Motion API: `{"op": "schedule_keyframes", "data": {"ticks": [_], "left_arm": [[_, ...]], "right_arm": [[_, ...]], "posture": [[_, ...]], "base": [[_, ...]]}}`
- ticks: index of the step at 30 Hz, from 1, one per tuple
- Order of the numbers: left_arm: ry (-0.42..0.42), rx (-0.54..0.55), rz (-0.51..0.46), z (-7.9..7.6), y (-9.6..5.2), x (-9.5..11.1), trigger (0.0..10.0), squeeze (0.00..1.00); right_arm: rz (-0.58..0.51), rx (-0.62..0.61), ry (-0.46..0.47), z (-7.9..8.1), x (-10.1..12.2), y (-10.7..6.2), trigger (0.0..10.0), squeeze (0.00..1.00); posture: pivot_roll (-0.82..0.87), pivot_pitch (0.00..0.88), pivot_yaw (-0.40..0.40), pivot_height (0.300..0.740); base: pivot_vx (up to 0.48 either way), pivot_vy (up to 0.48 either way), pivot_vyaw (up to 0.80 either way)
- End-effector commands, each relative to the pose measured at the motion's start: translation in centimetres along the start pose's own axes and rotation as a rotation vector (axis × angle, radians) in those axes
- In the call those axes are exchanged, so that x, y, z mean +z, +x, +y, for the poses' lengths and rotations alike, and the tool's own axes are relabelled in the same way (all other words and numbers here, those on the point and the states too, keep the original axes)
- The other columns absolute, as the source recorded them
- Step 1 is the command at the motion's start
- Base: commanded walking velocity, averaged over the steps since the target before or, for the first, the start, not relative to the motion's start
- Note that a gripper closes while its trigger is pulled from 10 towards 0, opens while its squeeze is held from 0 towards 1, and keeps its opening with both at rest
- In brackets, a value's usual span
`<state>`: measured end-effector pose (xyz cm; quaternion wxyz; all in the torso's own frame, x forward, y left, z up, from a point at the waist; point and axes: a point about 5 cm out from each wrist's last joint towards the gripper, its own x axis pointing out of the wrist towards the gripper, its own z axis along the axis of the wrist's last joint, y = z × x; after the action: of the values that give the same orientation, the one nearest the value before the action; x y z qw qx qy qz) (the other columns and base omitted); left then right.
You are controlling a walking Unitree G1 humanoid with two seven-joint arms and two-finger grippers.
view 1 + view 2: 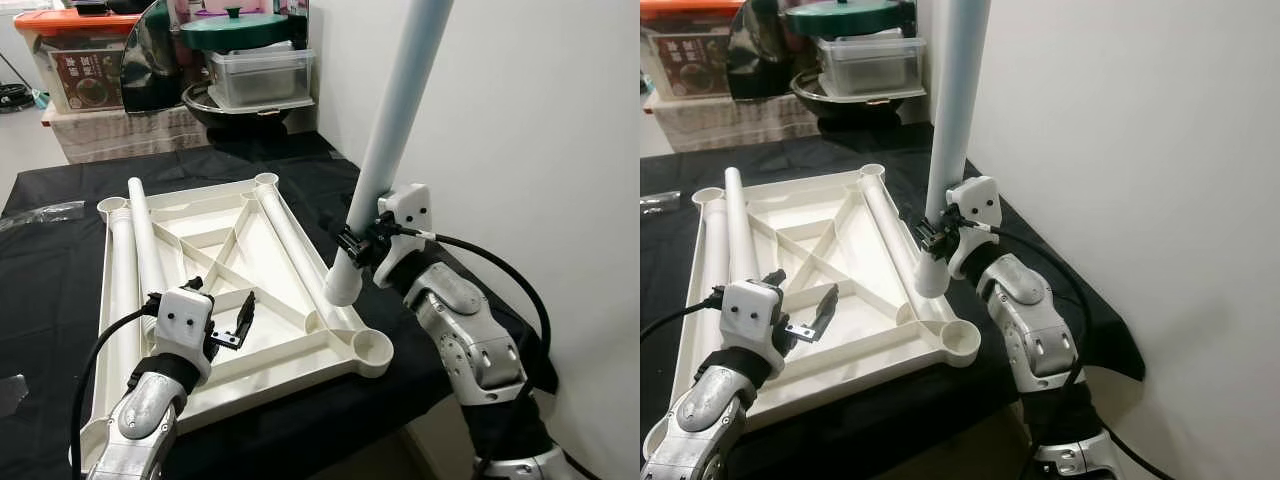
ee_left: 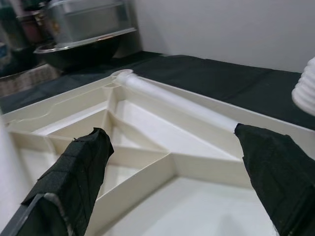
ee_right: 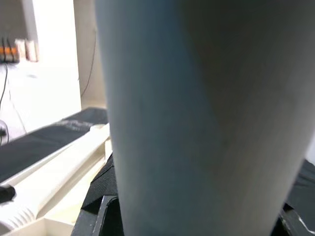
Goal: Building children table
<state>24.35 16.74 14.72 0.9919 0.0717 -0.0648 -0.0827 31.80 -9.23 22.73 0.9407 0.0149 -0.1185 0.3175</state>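
Observation:
The white tabletop [image 1: 300, 355] lies upside down on the black cloth, its ribbed underside up and round sockets at its corners. My right gripper [image 1: 352, 243] is shut on a white table leg [image 1: 395, 140], held near-upright with its threaded end [image 1: 342, 287] just above the tabletop's right edge, short of the near right socket [image 1: 372, 347]. Three more legs lie on the tabletop: one [image 1: 285, 240] along the right edge, two [image 1: 145, 245] at the left. My left gripper [image 1: 220, 320] hovers open over the ribs near the front; its fingers [image 2: 74, 172] have nothing between them.
The black-draped table [image 1: 60, 300] ends close to a white wall [image 1: 560, 150] on the right. Behind it stand stacked boxes with an orange lid [image 1: 80, 25], a dark pan and a clear container under a green lid [image 1: 240, 30]. A clear plastic bag [image 1: 40, 213] lies at the left.

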Motion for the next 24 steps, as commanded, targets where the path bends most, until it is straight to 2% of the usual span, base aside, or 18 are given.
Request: {"op": "schedule_keyframes", "data": {"ticks": [1,4,9,20,24], "left_arm": [[0.011,-0.017,-0.014,-0.32,0.17,0.29,10.0,0.00],[0.014,-0.014,-0.013,-0.29,0.17,0.28,10.0,0.00],[0.001,-0.001,-0.012,-0.17,0.18,0.22,10.0,0.00],[-0.016,0.005,-0.002,-0.14,0.01,0.09,10.0,0.00],[-0.021,0.002,-0.003,-0.20,0.04,0.13,10.0,0.00]], "right_arm": [[-0.010,-0.020,0.002,-0.56,0.42,-0.42,10.0,0.00],[-0.011,-0.020,-0.003,-0.60,0.44,-0.50,10.0,0.00],[-0.015,-0.008,-0.035,-0.47,0.46,-0.55,10.0,0.00],[-0.015,0.005,-0.035,-0.24,0.46,-0.43,10.0,0.00],[-0.015,0.010,-0.037,-0.21,0.47,-0.46,10.0,0.00]], "posture": [[0.00,0.000,-0.029,0.740],[0.00,0.000,-0.029,0.740],[0.00,0.000,-0.031,0.740],[0.00,0.000,-0.034,0.740],[0.00,0.000,-0.033,0.740]], "base": [[0.000,-0.472,-0.80],[0.000,-0.338,-0.70],[0.000,0.000,0.00],[0.000,0.000,0.00],[0.000,0.424,0.00]]}}
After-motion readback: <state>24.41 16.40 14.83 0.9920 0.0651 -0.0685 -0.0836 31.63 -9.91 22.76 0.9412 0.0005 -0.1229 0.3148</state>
